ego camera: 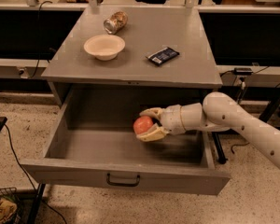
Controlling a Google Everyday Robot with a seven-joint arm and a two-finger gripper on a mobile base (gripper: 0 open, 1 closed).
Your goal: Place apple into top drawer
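Note:
The grey top drawer [84, 169] is pulled wide open, with a small dark handle [123, 180] on its front panel. The red-orange apple [143, 124] is between the cream fingers of my gripper [148, 123], above the drawer's floor near its right half. The gripper is opening around the apple. My white arm reaches in from the right, over the drawer's right wall.
On the cabinet top [130, 64] stand a cream bowl [104, 46], a brownish metal can on its side [115, 22] and a dark snack packet [162, 56]. Cables run along the speckled floor at left. Dark shelving lies behind.

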